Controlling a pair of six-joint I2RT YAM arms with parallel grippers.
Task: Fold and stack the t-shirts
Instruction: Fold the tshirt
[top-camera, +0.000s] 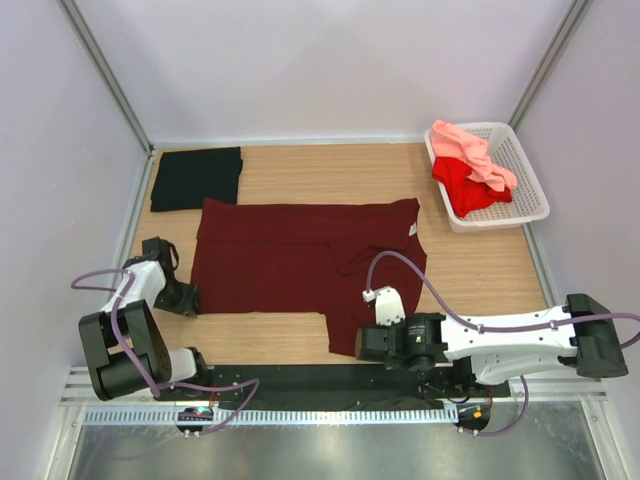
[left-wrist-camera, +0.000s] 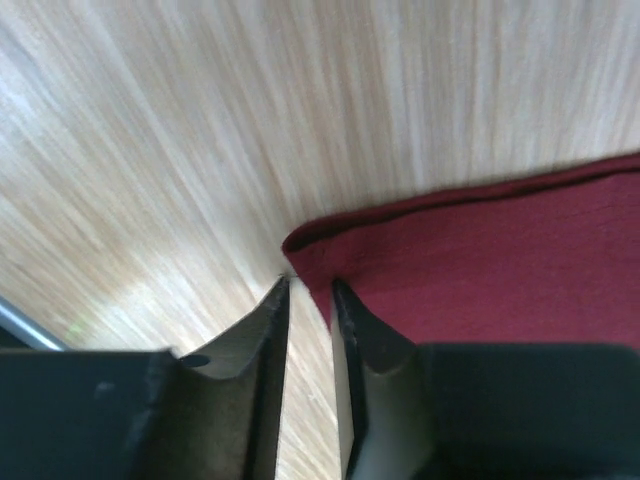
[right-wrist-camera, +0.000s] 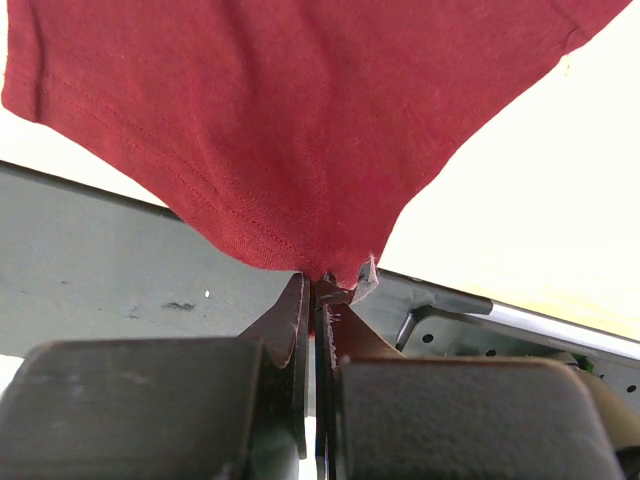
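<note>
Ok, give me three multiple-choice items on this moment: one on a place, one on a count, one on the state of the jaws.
1. Where does the black t-shirt lie?
A) at the near right corner
B) at the far left corner of the table
C) draped over an arm

2. How many t-shirts are in the white basket?
A) four
B) none
C) two

3. What are the right arm's jaws doing?
A) shut on the near edge of the maroon t-shirt
B) wide open above the table
C) shut on nothing

Answers:
1 B: the top view shows it folded at the far left.
2 C: a salmon pink one and a red one lie in it.
3 A: the right wrist view shows maroon cloth pinched between them.
</note>
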